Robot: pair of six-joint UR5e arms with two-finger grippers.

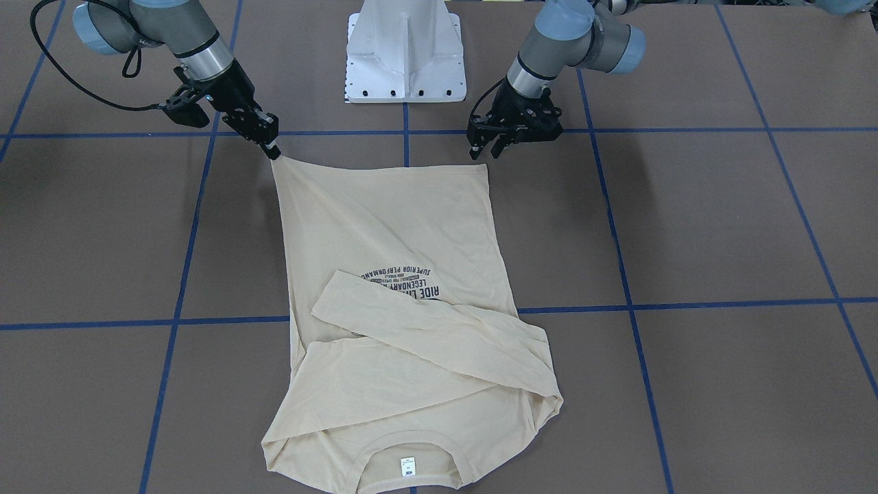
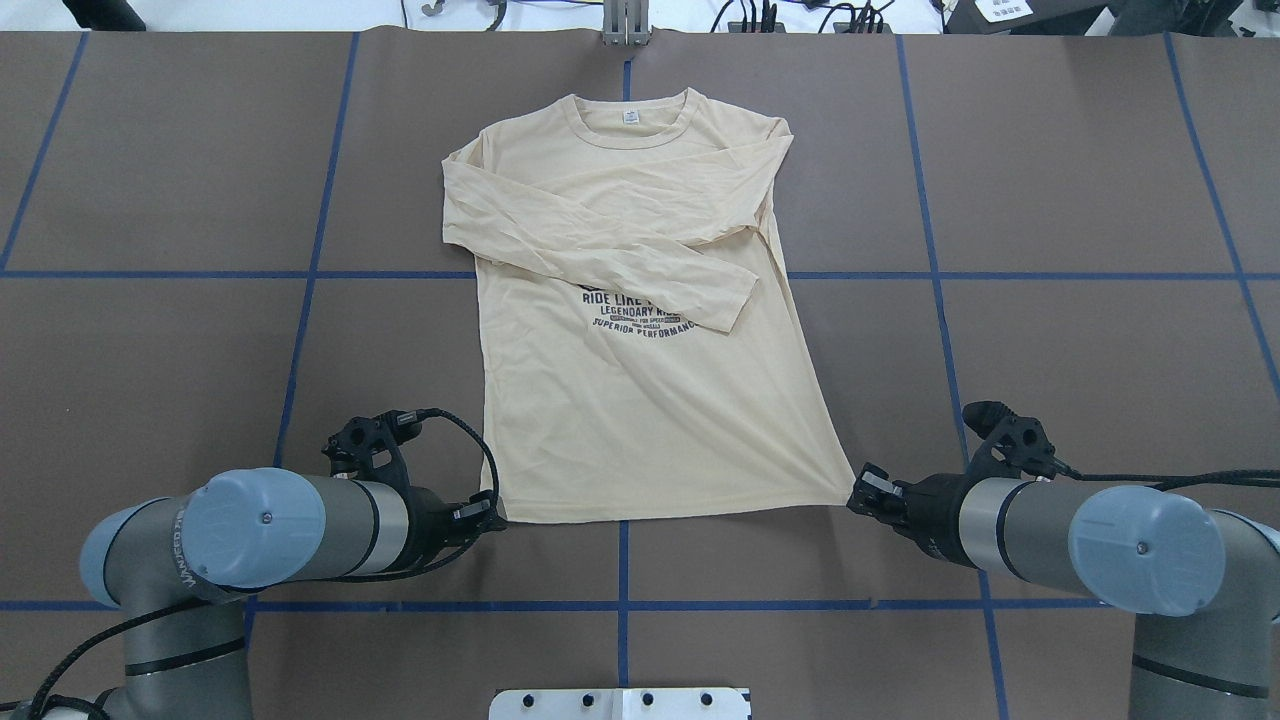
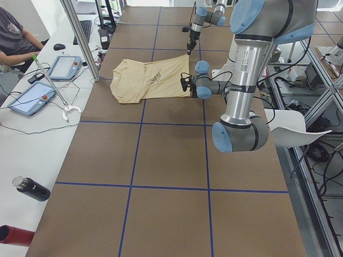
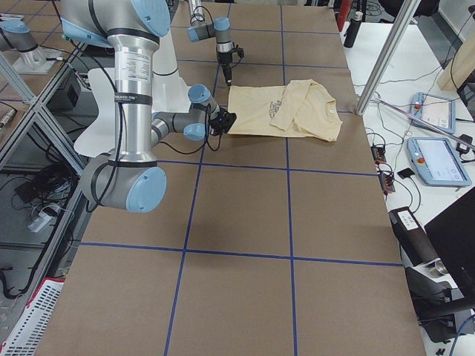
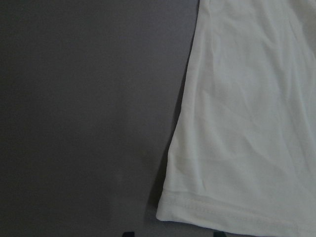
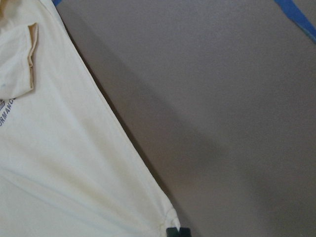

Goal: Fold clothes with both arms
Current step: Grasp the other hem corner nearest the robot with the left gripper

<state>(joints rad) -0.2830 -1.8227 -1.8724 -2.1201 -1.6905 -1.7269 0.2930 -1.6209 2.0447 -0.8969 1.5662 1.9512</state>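
Observation:
The beige long-sleeved T-shirt [image 2: 640, 420] lies flat and print-up on the brown table, both sleeves folded across its chest and its collar [image 2: 628, 125] away from the robot. My right gripper [image 1: 273, 149] is shut on one hem corner and has drawn it into a taut point; the right wrist view shows that pinched corner [image 6: 170, 221]. Beside the other hem corner [image 1: 483, 166] my left gripper [image 1: 485, 149] is open and holds nothing. That corner [image 5: 165, 212] lies flat in the left wrist view.
The white pedestal [image 1: 405, 55] stands between the arms at the robot's edge. Blue tape lines [image 2: 310, 280] grid the table. Beyond the far side are a metal post [image 3: 80, 37], tablets [image 3: 64, 67], a bottle [image 3: 32, 188] and a seated person [image 3: 13, 35].

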